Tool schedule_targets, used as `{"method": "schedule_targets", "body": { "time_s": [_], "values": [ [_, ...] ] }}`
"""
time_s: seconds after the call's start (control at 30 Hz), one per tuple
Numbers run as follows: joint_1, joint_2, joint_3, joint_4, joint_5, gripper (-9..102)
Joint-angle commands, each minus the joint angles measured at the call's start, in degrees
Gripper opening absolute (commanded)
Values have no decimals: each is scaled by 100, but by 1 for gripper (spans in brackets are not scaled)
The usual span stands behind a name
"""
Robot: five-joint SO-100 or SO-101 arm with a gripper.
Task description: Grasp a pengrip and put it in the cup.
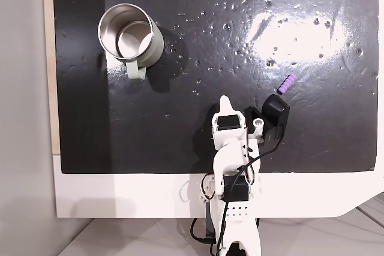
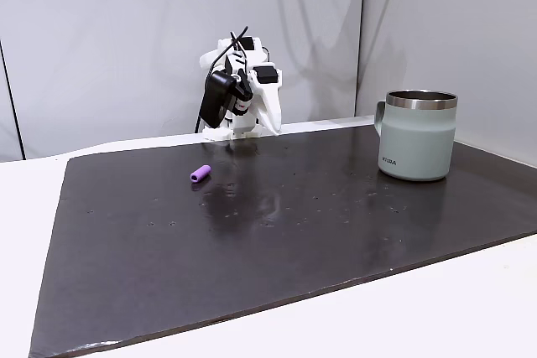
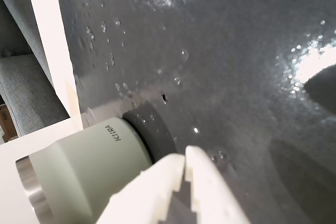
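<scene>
Nothing grasped yet: white two-finger jaws (image 3: 185,157) pressed together, empty, at the lower centre of the wrist view, folded back near the lower edge of the dark mat (image 1: 180,88) in a fixed view from above. Tiny light-purple ribbed rubbery pengrip (image 1: 288,83) lying loose at right of centre there, well apart from the pale greenish-white steel-lined cup (image 1: 129,34) standing upright at upper left. Best next: swing toward the pengrip, open wide, straddle across its short axis, descend to the surface, close gently. Risk: rolling away.
</scene>
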Motion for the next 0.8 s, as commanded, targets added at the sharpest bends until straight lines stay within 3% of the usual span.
{"method": "schedule_targets", "body": {
  "time_s": [0.0, 0.63, 0.77],
  "values": [
    [-220, 70, 123, -659, -562, 0],
    [-185, 70, 123, -659, -571, 0],
    [255, 79, 9, -642, -536, 0]
  ]
}}
